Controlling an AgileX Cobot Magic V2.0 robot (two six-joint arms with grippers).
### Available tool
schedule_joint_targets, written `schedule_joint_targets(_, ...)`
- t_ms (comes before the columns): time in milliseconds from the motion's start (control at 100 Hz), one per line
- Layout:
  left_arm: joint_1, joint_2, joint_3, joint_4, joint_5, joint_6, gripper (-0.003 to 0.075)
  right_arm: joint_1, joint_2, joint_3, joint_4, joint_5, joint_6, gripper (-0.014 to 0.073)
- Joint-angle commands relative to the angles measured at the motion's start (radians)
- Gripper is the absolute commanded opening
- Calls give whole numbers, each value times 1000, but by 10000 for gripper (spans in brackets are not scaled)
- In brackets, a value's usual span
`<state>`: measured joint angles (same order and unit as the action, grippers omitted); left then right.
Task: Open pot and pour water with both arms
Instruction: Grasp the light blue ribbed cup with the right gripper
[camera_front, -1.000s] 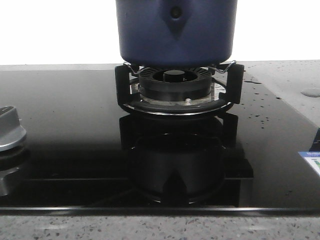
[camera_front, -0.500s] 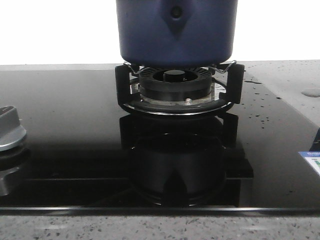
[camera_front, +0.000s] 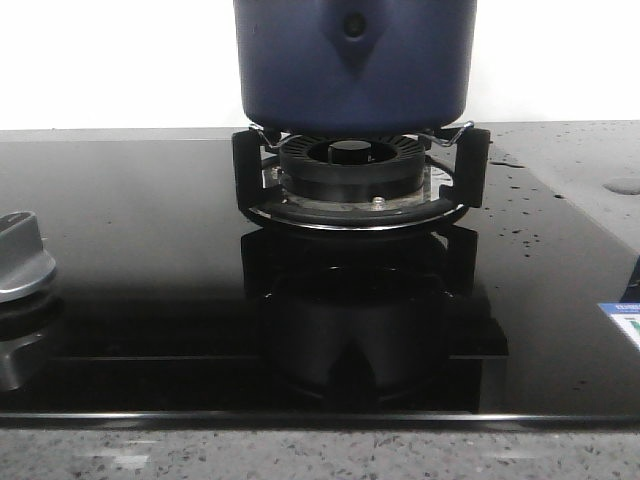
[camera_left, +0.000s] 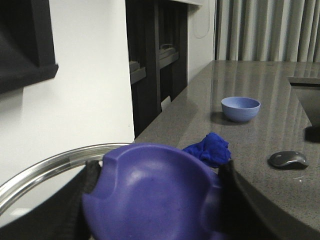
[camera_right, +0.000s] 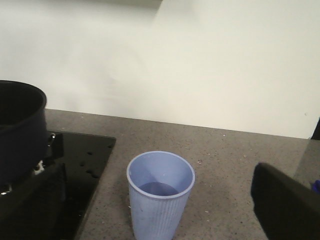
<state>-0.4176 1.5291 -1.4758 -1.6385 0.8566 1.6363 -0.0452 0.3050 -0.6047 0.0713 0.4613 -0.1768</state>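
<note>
Purple plastic is filling the space between the left gripper (camera_left: 155, 200)'s dark jaws, which are closing on a rounded knob (camera_left: 150, 192) seated above a shiny metal-rimmed lid (camera_left: 45, 167). Beyond that grasp, in the left wrist view, a crumpled blue cloth (camera_left: 210, 149) is lying just behind the knob on the grey speckled table (camera_left: 240, 135), a small blue bowl (camera_left: 240, 108) is standing farther off, and a dark computer mouse (camera_left: 288, 159) is resting well apart from the bowl.

The right gripper (camera_right: 150, 210) is showing only two dark finger edges at either side of its wrist view, wide apart and holding nothing. Between them a ribbed pale-blue cup (camera_right: 160, 192) is standing upright on the table, a little water showing at its bottom. At the cup's nine o'clock in that view, the black glass cooktop (camera_right: 85, 175), beaded with droplets, is carrying the pot (camera_right: 20, 130), whose top is standing open and dark.

In the front view, the navy pot (camera_front: 355, 65) is sitting at twelve o'clock on the black burner ring (camera_front: 350, 165) and its pan supports, its pointed handle mount and rivet facing the camera. A silver control knob (camera_front: 22, 255) is sitting at nine o'clock on the glass.
</note>
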Motion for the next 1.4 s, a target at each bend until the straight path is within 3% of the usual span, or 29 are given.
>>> schedule_joint_targets(0, -5, -82, -41, -49, 10, -44, 221, -3, 40, 46, -19, -169, 5, 657)
schedule_joint_targets(290, 7, -177, -10, 65, -41, -136, 221, -3, 185, 191, 3, -461, 5, 657)
schedule_joint_targets(680, 77, -251, 125, 63, -41, -137, 221, -3, 443, 204, 58, -655, 5, 657)
schedule_joint_targets(1390, 79, -254, 125, 31, -43, -137, 221, -3, 761, 238, 109, -1041, 105, 657)
